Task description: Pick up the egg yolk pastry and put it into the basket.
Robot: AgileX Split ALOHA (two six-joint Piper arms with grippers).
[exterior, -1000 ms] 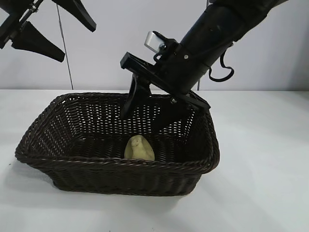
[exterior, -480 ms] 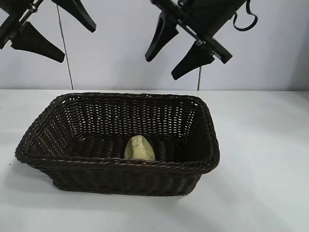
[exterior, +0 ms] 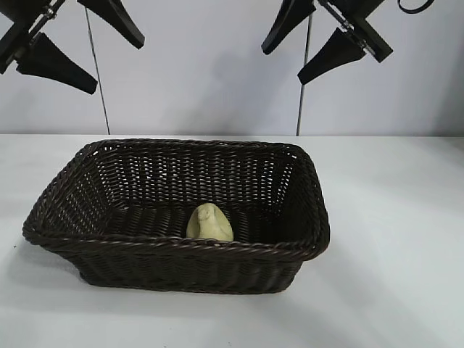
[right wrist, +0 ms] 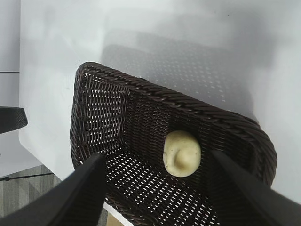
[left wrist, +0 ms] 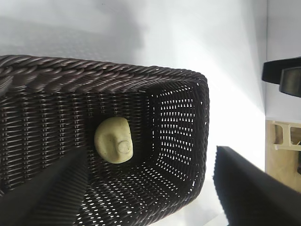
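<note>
On the white table, nearest the outside camera: the basket (exterior: 177,250), dark brown wicker with a braided rim, its long front wall facing the viewer.
Inside the basket: the egg yolk pastry (exterior: 209,223), a small pale yellow lump, rests on the woven floor close behind the front wall, a little right of the middle.
What blocks the view: the front rim hides the pastry's lower edge from outside; both wrist views show all of it (left wrist: 114,140) (right wrist: 182,153), touched by nothing.
Table around the basket: the table (exterior: 391,239) is bare white on each side, with a soft shadow under the basket's left end.
Above, at upper left: the left gripper (exterior: 72,43) hangs high, well apart from the basket, its two black fingers spread wide and holding nothing.
Above, at upper right: the right gripper (exterior: 308,43) also hangs high over the basket's far right corner, fingers spread and empty.
Farthest back: a pale wall (exterior: 203,80) with two thin dark vertical lines.
</note>
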